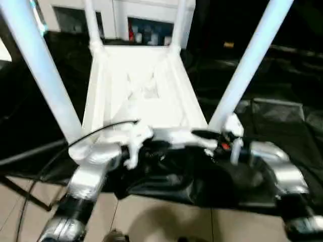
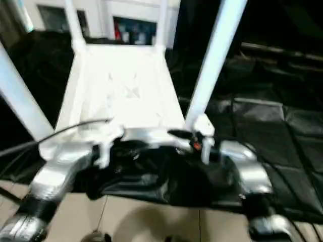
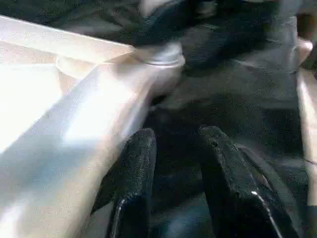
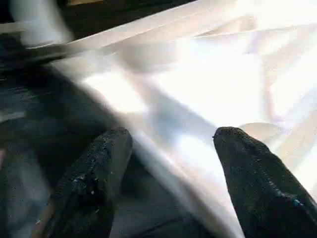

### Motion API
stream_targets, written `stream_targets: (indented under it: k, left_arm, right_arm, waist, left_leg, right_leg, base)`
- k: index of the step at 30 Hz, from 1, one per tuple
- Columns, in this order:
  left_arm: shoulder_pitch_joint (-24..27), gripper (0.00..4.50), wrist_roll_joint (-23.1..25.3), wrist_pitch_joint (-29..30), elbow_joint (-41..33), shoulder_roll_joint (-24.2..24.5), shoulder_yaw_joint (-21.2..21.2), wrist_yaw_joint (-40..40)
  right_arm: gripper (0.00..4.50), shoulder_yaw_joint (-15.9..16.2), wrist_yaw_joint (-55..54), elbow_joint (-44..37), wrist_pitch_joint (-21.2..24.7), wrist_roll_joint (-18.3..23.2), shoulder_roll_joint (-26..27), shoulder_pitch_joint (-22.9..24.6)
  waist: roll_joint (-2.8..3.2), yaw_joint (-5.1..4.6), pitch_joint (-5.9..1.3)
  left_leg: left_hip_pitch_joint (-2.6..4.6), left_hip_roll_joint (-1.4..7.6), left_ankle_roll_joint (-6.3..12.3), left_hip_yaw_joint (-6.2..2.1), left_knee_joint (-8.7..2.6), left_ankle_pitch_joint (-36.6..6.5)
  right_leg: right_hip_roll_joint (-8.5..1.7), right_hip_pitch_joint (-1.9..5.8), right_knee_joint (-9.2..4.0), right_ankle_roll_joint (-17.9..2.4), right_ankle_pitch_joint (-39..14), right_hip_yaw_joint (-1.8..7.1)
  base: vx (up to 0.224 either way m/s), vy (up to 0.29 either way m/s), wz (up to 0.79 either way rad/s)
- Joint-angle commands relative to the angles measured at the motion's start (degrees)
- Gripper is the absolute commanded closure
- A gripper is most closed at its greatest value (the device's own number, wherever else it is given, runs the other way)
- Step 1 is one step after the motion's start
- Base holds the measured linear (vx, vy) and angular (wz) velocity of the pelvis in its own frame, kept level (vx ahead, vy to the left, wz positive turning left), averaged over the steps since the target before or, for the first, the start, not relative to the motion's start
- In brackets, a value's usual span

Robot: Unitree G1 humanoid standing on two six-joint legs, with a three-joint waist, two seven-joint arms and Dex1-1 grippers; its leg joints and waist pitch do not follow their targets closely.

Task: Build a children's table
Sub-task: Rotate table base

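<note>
Looking down, left eye view: the children's table [image 1: 144,91] lies upside down on a dark cloth-covered surface [image 1: 282,126], ribbed underside up, with all four white legs [image 1: 43,70] standing in the corner sockets
Near legs, left eye view: one rises at the robot's left, another [image 1: 250,60] at its right, both slanting outward toward the picture's top; two thinner-looking far legs stand at the far corners
Arms, left eye view: both silver forearms reach in to the near edge of the tabletop, the left toward the near left corner, the right toward the near right corner
Background, right eye view: a white glass-door cabinet [image 2: 126,22] stands beyond the table; coloured items sit on its shelf behind the glass, too blurred to name
Floor, right eye view: pale tiles [image 2: 151,217] show under the near edge of the cloth
Left wrist view: the left gripper [image 3: 171,144] has its two black fingers [image 3: 133,168] parted with nothing between them, just beside the near edge of the tabletop, a leg's round socket [image 3: 158,57] farther off
Right wrist view: the right gripper [image 4: 171,144] stands wide open and empty, fingers [image 4: 96,173] hovering over the ribbed underside of the tabletop, a leg passing beneath them
Step in hand, as a judgement: the legs look seated, so assembly seems nearly done
Next move, as a judgement: likely checking each leg is pressed home, then gripping the frame with both hands to turn the table upright without loosening a leg
</note>
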Motion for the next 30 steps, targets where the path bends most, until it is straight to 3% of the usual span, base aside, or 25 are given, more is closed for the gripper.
stream_targets:
  k: [1,2,3,4,5,6,7,8,9,10,11,13,14,15,16,18,19,21,23,24,28,30]
  left_arm:
    - [2.28,2.62,-1.28,3.24,-5.28,0.41,-1.08,0.89]
    - [2.28,2.59,-1.28,3.24,-5.28,0.41,-1.08,0.89]
    - [7.22,2.51,-2.30,6.35,-11.51,1.47,-0.66,2.51]
    - [7.94,2.51,-2.52,6.68,-12.34,1.65,-0.51,2.62]
    - [8.98,2.39,-2.84,7.40,-13.49,1.94,-0.26,2.76]
    - [10.12,2.26,-3.09,8.30,-14.87,2.41,-0.09,2.79]
    - [11.65,2.26,-3.36,9.35,-16.66,3.14,-0.05,2.59]
    - [12.70,2.19,-3.56,10.07,-17.90,3.66,-0.05,2.46]
    - [13.85,2.17,-3.97,11.20,-19.49,4.28,-0.10,2.47]
    - [15.61,2.08,-4.52,12.33,-21.57,5.16,-0.21,2.37]
    - [16.75,1.94,-4.91,13.29,-23.10,5.72,-0.27,2.44]
    - [19.52,1.78,-5.32,14.63,-25.85,6.97,-0.14,2.83]
    - [20.54,1.73,-5.52,14.94,-26.78,7.45,0.06,3.05]
    - [21.46,1.73,-5.59,15.16,-27.44,7.86,0.42,3.39]
    - [22.10,1.62,-5.71,15.46,-28.03,8.19,0.67,3.75]
    - [23.02,1.36,-4.61,13.53,-27.91,8.55,2.16,5.23]
    - [23.48,1.34,-3.54,10.53,-27.03,8.82,4.65,6.92]
    - [23.43,1.28,-3.48,8.88,-26.49,8.91,6.33,7.90]
    - [23.04,0.99,-3.78,7.40,-25.89,8.74,7.99,8.76]
    - [21.22,0.90,-5.79,4.76,-25.24,8.20,12.22,10.23]
    - [17.68,0.55,-8.91,2.12,-24.07,8.61,16.15,11.06]
    - [14.43,0.48,-11.18,0.50,-23.10,8.24,17.44,10.67]
  right_arm:
    - [1.44,-2.62,-3.78,2.00,-1.19,-0.84,-0.36,-1.60]
    - [1.44,-2.62,-3.78,2.00,-1.19,-0.84,-0.36,-1.60]
    - [1.44,-3.83,-9.40,5.93,-2.82,-2.48,0.22,-3.87]
    - [1.44,-4.07,-10.40,6.68,-3.10,-2.70,0.32,-4.29]
    - [1.44,-4.46,-12.25,8.14,-3.00,-3.01,0.41,-5.13]
    - [1.44,-4.68,-15.01,10.20,-3.33,-3.88,0.44,-6.19]
    - [1.44,-5.16,-17.86,12.73,-3.72,-4.45,0.50,-7.52]
    - [1.44,-5.48,-19.75,14.45,-4.03,-4.79,0.54,-8.43]
    - [1.44,-5.69,-22.11,16.81,-3.90,-5.16,0.52,-9.64]
    - [1.44,-6.00,-25.15,20.00,-4.65,-5.62,0.54,-11.31]
    - [1.44,-6.26,-27.08,22.19,-5.35,-6.08,0.61,-12.42]
    - [1.44,-7.12,-32.30,27.07,-6.71,-6.85,0.80,-15.30]
    - [1.44,-7.62,-33.64,28.73,-6.92,-6.74,0.92,-16.35]
    - [1.44,-7.85,-35.26,30.38,-7.45,-6.99,0.84,-17.37]
    - [1.44,-8.03,-36.39,31.70,-7.98,-7.26,0.80,-18.14]
    - [1.44,-8.30,-38.11,34.24,-9.11,-7.68,0.52,-19.66]
    - [1.44,-8.55,-38.42,35.92,-9.96,-7.61,0.43,-20.93]
    - [1.44,-8.68,-37.84,36.85,-10.51,-7.36,0.51,-21.66]
    - [1.44,-8.76,-37.03,37.30,-11.01,-7.15,0.67,-22.12]
    - [1.44,-8.74,-33.43,37.64,-12.56,-6.41,1.33,-22.50]
    - [1.44,-8.46,-28.78,37.29,-14.45,-6.11,2.22,-21.35]
    - [1.44,-8.44,-26.33,35.78,-14.08,-5.31,2.66,-19.33]
  waist:
    - [0.19,-0.27,-3.40]
    - [0.07,-0.30,-3.34]
    - [-0.24,-0.19,-3.40]
    - [-0.24,-0.43,-3.27]
    - [-0.21,-0.40,-3.28]
    - [-0.47,-0.43,-3.30]
    - [-1.26,-0.51,-3.26]
    - [-1.26,-0.51,-3.26]
    - [-0.62,-0.39,-3.22]
    - [-1.67,-0.70,-2.71]
    - [-1.22,-0.68,-2.98]
    - [-2.17,-0.90,-2.67]
    - [-2.05,-0.96,-2.68]
    - [-1.87,-0.93,-2.73]
    - [-2.67,-1.02,-2.76]
    - [-2.60,-0.82,-2.92]
    - [-3.42,-1.02,-3.08]
    - [-3.22,-0.99,-3.23]
    - [-3.46,-1.13,-3.22]
    - [-3.91,-1.22,-3.64]
    - [-3.58,-1.31,-3.28]
    - [-3.45,-1.11,-3.37]
  left_leg:
    - [1.22,1.74,1.69,-0.27,-4.19,-12.16]
    - [1.25,1.68,1.80,-0.18,-4.18,-12.28]
    - [1.26,1.71,1.54,-0.14,-4.06,-12.41]
    - [0.64,1.60,1.31,-0.36,-4.35,-11.92]
    - [0.91,1.49,1.24,-0.23,-4.19,-12.22]
    - [1.09,1.42,1.28,-0.15,-4.04,-12.39]
    - [1.17,1.45,1.09,-0.06,-4.01,-12.25]
    - [1.17,1.45,1.09,-0.06,-4.01,-12.25]
    - [1.20,1.31,0.50,-0.17,-4.12,-13.10]
    - [1.03,1.28,0.46,-0.12,-4.15,-13.72]
    - [1.00,1.30,-0.07,-0.28,-4.21,-13.84]
    - [1.15,1.21,0.05,0.00,-4.00,-13.14]
    - [0.77,1.11,0.03,-0.20,-4.08,-12.89]
    - [0.92,1.08,-0.10,-0.09,-3.98,-12.98]
    - [0.89,1.07,0.06,0.02,-3.82,-12.70]
    - [0.98,1.08,0.34,0.05,-3.65,-11.07]
    - [0.62,0.99,0.68,0.03,-3.50,-10.07]
    - [0.71,1.05,0.98,0.01,-3.34,-8.88]
    - [0.50,1.06,1.16,0.02,-3.23,-8.28]
    - [0.52,1.07,1.14,-0.01,-3.02,-8.29]
    - [0.49,1.18,0.39,-0.16,-3.20,-11.85]
    - [0.81,1.22,-0.50,-0.27,-3.18,-13.49]
  right_leg:
    - [-2.07,1.98,-3.24,-13.42,-11.49,1.64]
    - [-1.92,1.94,-3.41,-13.07,-11.74,1.69]
    - [-2.00,1.88,-3.22,-12.70,-12.09,1.74]
    - [-2.08,2.30,-3.31,-12.18,-12.96,1.63]
    - [-1.90,2.07,-3.45,-11.78,-13.54,1.67]
    - [-1.76,1.90,-3.49,-11.51,-14.05,1.72]
    - [-1.79,1.72,-3.55,-11.31,-14.72,1.65]
    - [-1.79,1.72,-3.55,-11.31,-14.72,1.65]
    - [-1.72,1.69,-3.61,-10.04,-16.75,1.65]
    - [-1.49,1.35,-3.59,-9.58,-17.00,1.67]
    - [-1.64,1.54,-3.33,-9.40,-17.08,1.59]
    - [-1.21,1.07,-3.33,-8.89,-15.40,1.63]
    - [-1.27,1.40,-3.07,-8.71,-15.22,1.60]
    - [-1.17,1.24,-3.10,-8.39,-14.63,1.62]
    - [-1.13,1.22,-3.09,-8.28,-14.17,1.60]
    - [-1.06,1.20,-2.67,-8.37,-11.43,1.63]
    - [-0.94,1.54,-2.42,-8.63,-9.82,1.51]
    - [-0.94,1.57,-2.07,-8.91,-7.21,1.46]
    - [-0.85,1.68,-1.86,-9.01,-5.95,1.40]
    - [-1.01,1.90,-1.64,-9.44,-5.73,1.38]
    - [-1.15,1.63,-1.90,-9.79,-8.49,1.43]
    - [-1.26,1.53,-1.98,-9.50,-10.31,1.47]
  base:
    - [0.000,0.000,0.00]
    - [0.000,0.000,0.00]
    - [0.000,0.000,0.00]
    - [0.000,0.000,0.00]
    - [0.000,0.000,0.00]
    - [0.000,0.000,0.00]
    - [0.000,0.000,0.00]
    - [0.000,0.000,0.00]
    - [0.000,0.000,0.00]
    - [0.000,0.000,0.00]
    - [0.000,0.000,0.00]
    - [0.000,0.000,0.00]
    - [0.000,0.000,0.00]
    - [0.000,0.000,0.00]
    - [0.000,0.000,0.00]
    - [0.000,0.000,0.00]
    - [0.000,0.000,0.00]
    - [0.000,0.000,0.00]
    - [0.000,0.000,0.00]
    - [0.000,0.000,0.00]
    - [0.000,0.000,0.00]
    - [0.000,0.000,0.00]
